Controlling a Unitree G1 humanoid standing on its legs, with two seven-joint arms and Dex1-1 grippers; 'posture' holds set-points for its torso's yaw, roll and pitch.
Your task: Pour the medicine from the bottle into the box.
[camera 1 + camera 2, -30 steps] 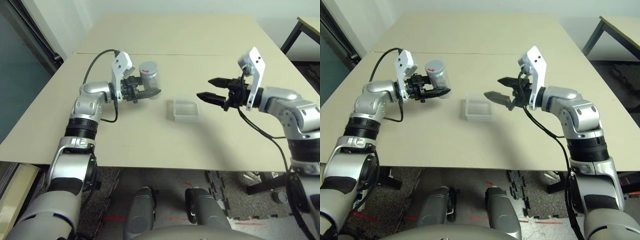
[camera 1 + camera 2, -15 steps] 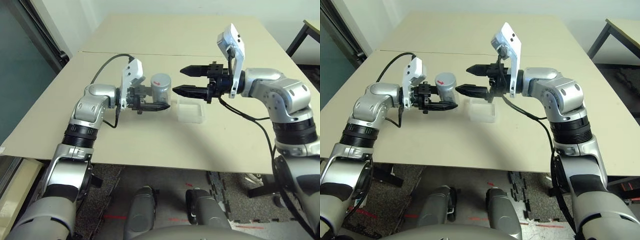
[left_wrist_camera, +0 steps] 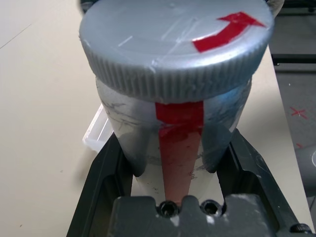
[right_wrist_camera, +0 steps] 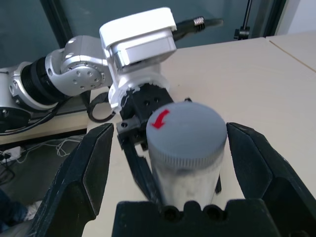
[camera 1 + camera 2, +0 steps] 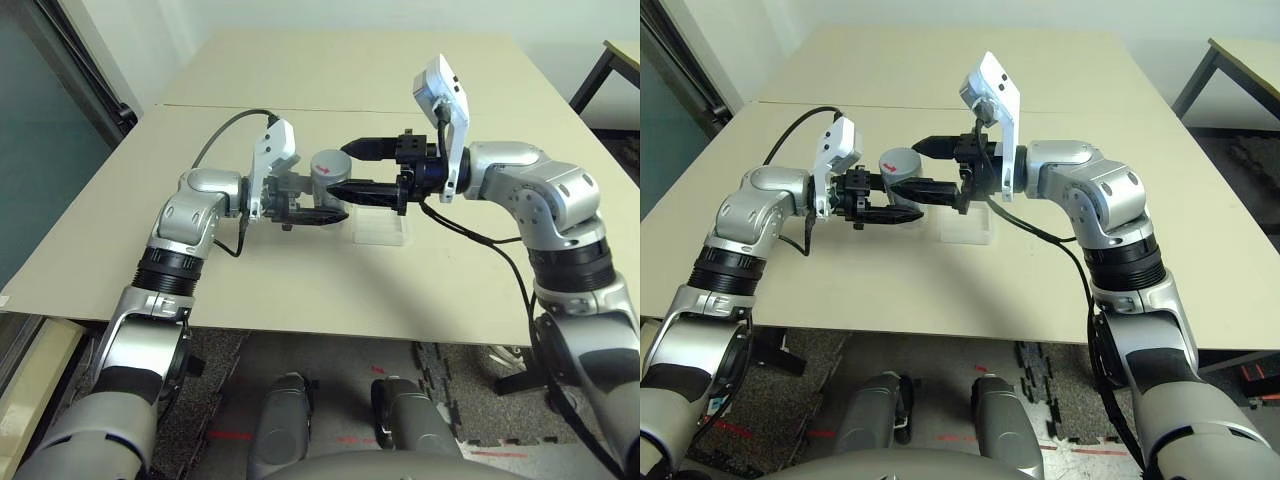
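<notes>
The small silver-grey bottle [image 5: 322, 166] hangs in the air just left of the box, with my left gripper [image 5: 322, 198] shut on its body. Its grey cap [image 4: 185, 131] carries a red arrow and faces up. A red strip runs down the bottle's side [image 3: 178, 143] between the left fingers [image 3: 106, 170]. My right gripper [image 5: 340, 170] is open, one finger [image 4: 94, 163] on each side of the cap, with a gap on both sides. The clear plastic box [image 5: 385, 228] lies on the table under the right gripper's fingers.
The beige table [image 5: 300, 290] has a seam [image 5: 200, 107] across its far half. A second table's dark leg [image 5: 590, 75] stands at the far right. A dark glass wall [image 5: 40, 150] runs along the left side.
My right gripper has moved left from above the box until its open fingers straddle the bottle's cap. My left gripper has carried the bottle a little to the right, toward the box.
</notes>
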